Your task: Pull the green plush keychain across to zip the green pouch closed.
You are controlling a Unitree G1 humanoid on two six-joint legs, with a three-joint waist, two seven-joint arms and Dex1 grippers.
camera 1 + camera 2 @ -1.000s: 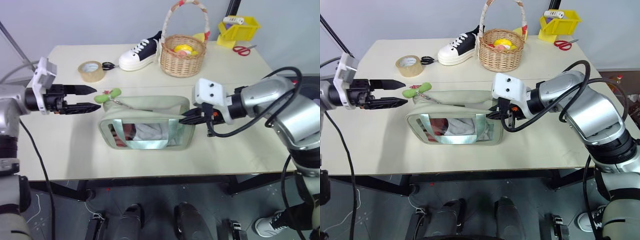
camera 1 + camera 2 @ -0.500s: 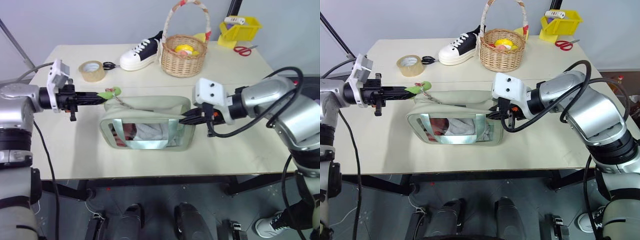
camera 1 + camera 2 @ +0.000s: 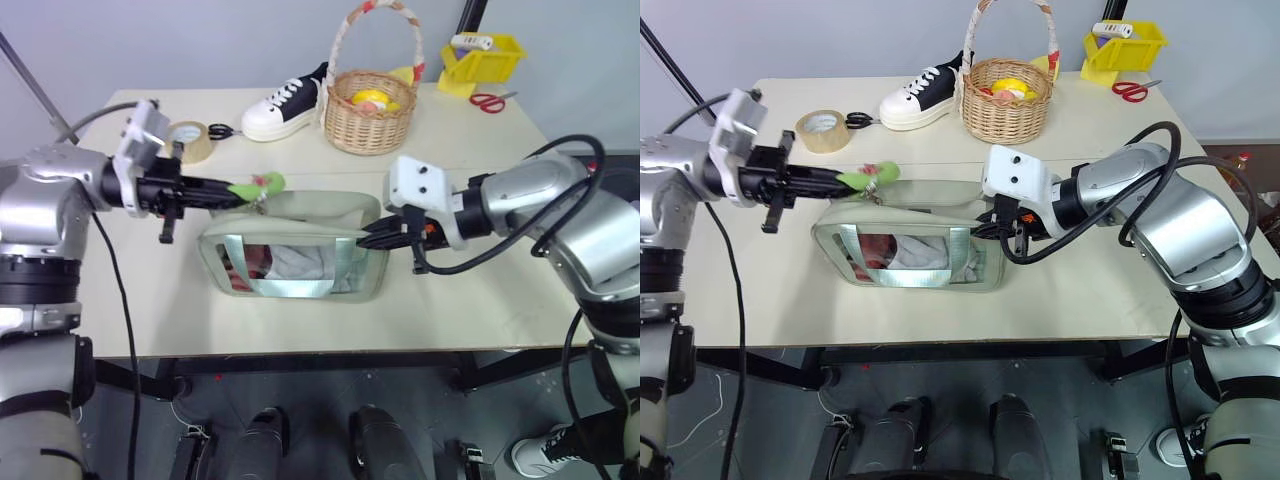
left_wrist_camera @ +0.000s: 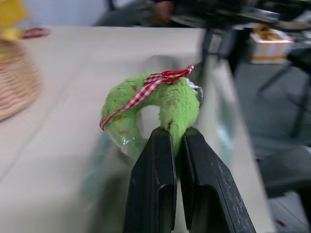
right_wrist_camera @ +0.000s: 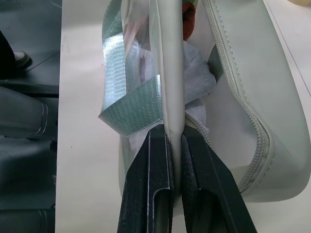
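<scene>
Left end effector [image 4: 176,145] is clamped on the lime-green fuzzy plush keychain [image 3: 256,185], left of centre, at the left end of the pale sage-green soft zip pouch [image 3: 300,245] mid-frame on the cream tabletop [image 3: 480,290]. Right end effector [image 5: 174,145] pinches the pouch's right edge.

Risks: soft plush may slip from the narrow pinch; the zipper may snag where the opening gapes.

Behind, well apart: tan tape roll [image 3: 186,140], black-and-white sneaker [image 3: 285,103], wicker basket [image 3: 366,125]; nothing blocks the pull.
</scene>
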